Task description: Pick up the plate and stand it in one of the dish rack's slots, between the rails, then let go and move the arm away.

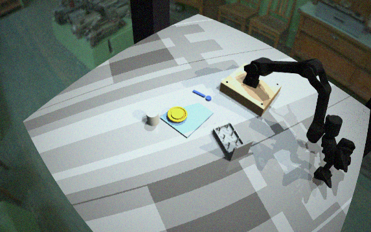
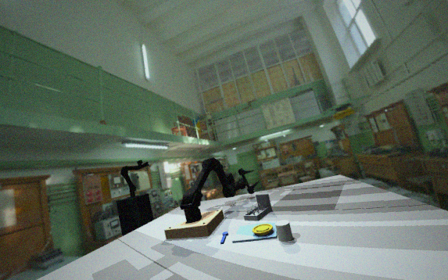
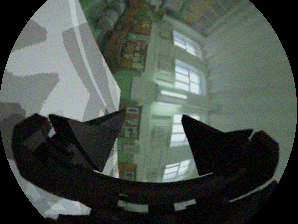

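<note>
The yellow plate lies flat, face up, on the light-blue board, near the board's end beside the cup. The grey dish rack stands a little apart from the board; small dark rails show inside it, and a taller flat panel rises at one end. No plate is in the rack. My gripper is open and empty, raised above the table and well away from plate and rack. The wrist view shows neither of them.
A grey-white cup stands close beside the plate and board. A blue spoon lies between the board and the arm's wooden base. The rack's tall panel stands on the side away from the base.
</note>
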Robot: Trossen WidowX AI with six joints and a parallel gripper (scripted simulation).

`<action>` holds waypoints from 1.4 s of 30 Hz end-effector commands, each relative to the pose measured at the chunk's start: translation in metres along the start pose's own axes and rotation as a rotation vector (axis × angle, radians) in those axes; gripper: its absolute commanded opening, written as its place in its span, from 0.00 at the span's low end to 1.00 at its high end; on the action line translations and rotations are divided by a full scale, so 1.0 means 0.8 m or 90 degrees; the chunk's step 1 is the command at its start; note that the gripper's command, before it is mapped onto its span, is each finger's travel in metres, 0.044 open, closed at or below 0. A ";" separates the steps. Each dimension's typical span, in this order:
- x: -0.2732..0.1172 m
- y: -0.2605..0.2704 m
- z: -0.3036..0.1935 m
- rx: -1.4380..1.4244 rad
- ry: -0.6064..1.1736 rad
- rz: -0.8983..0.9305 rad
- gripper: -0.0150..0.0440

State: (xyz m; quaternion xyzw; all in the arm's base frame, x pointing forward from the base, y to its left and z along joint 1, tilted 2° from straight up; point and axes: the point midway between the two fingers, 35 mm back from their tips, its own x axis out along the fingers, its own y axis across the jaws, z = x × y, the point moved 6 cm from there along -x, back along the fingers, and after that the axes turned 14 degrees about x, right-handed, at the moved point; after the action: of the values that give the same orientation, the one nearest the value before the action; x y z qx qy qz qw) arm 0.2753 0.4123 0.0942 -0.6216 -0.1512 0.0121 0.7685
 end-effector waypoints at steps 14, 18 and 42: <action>0.081 -0.008 -0.053 0.006 0.045 0.051 0.93; 0.108 -0.010 -0.077 0.008 0.062 0.078 0.93; 0.203 -0.038 -0.243 0.045 0.192 0.188 0.93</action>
State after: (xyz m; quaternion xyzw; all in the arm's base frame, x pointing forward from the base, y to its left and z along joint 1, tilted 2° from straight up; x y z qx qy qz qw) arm 0.4662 0.2656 0.1196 -0.6122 0.0474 0.0357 0.7885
